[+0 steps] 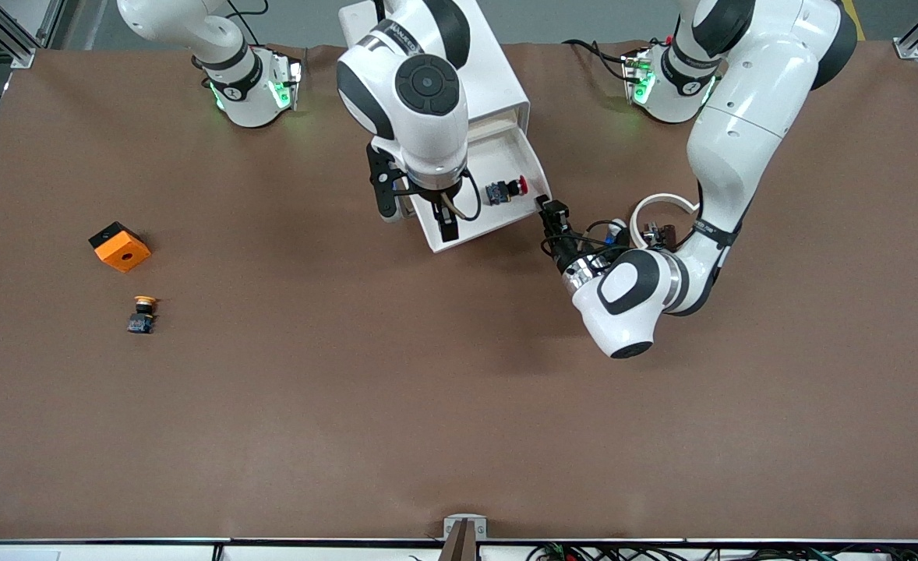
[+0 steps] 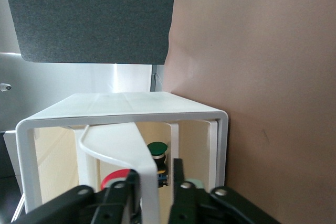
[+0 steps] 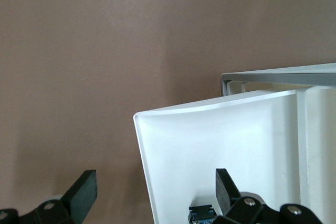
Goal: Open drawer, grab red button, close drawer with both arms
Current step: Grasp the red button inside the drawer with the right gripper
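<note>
The white cabinet [image 1: 498,86] stands between the arm bases with one drawer [image 1: 534,167] pulled out toward the front camera. The red-capped button [image 1: 506,189] lies on its side in that drawer. My right gripper [image 1: 418,220] hangs open over the drawer's edge at the right arm's end. In the right wrist view [image 3: 155,178] one finger is outside the drawer wall [image 3: 152,182] and one inside by the button's blue body [image 3: 202,216]. My left gripper [image 1: 550,209] is at the drawer's front corner. It is narrowly open astride the front wall [image 2: 126,140], with a gap at one finger.
An orange-and-black cube [image 1: 119,246] and a yellow-capped button [image 1: 142,313] lie toward the right arm's end of the table. A white ring [image 1: 662,204] lies by the left arm's wrist. A green-capped button [image 2: 157,149] shows inside the cabinet frame [image 2: 126,103].
</note>
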`<action>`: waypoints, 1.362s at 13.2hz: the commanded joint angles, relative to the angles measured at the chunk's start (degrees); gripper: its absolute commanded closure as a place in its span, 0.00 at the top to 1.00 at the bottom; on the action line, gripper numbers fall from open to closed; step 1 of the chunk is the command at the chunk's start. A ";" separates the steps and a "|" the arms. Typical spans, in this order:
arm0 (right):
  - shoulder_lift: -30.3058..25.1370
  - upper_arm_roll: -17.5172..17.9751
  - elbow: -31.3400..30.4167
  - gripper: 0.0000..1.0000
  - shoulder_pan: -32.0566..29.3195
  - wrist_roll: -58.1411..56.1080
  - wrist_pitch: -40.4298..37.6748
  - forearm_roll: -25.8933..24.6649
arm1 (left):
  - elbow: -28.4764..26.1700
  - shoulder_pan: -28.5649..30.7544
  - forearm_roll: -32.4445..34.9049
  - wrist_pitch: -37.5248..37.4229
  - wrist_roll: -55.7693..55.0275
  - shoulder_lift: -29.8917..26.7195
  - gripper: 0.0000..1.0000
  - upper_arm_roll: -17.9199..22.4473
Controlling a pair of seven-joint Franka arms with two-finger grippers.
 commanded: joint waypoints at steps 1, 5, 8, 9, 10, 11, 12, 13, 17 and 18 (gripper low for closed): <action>2.76 0.01 1.13 1.00 1.64 0.40 2.19 0.76 | 0.03 1.00 2.69 -2.17 0.49 -0.51 1.00 0.61; 4.43 2.20 1.22 1.00 2.53 -3.90 5.02 1.72 | 0.03 1.00 1.99 -2.26 0.40 -0.68 1.00 0.18; 4.35 2.39 1.48 1.00 3.57 -7.25 4.93 2.79 | 0.03 1.18 -0.30 -2.70 0.40 -0.86 1.00 0.00; 4.52 2.39 1.49 1.00 4.28 -7.34 5.02 2.79 | 0.03 1.26 -0.65 -2.87 0.40 -0.86 1.00 -0.09; 4.78 2.39 1.57 1.00 4.46 -7.34 5.02 2.79 | 0.03 1.35 -1.26 -3.22 0.40 -0.95 1.00 -0.18; 5.14 2.39 1.57 1.00 4.63 -7.25 4.93 2.79 | 0.03 1.35 -1.62 -3.84 0.40 -1.03 1.00 -0.27; 5.40 2.39 1.57 1.00 4.64 -7.16 5.02 3.13 | 0.03 1.44 -1.88 -4.19 0.49 -1.30 1.00 -0.53; 6.10 2.30 1.57 1.00 4.55 -6.99 5.02 3.92 | 0.03 1.79 -1.88 -4.54 0.49 -1.30 1.00 -1.05; 8.30 2.30 1.66 1.00 5.07 -4.53 7.83 5.25 | -0.05 7.05 -1.01 -4.98 1.37 -2.09 1.00 -7.11; 8.65 2.30 1.66 1.00 5.07 -4.52 8.09 5.25 | -0.14 8.20 -0.74 -5.07 2.07 -2.26 1.00 -8.43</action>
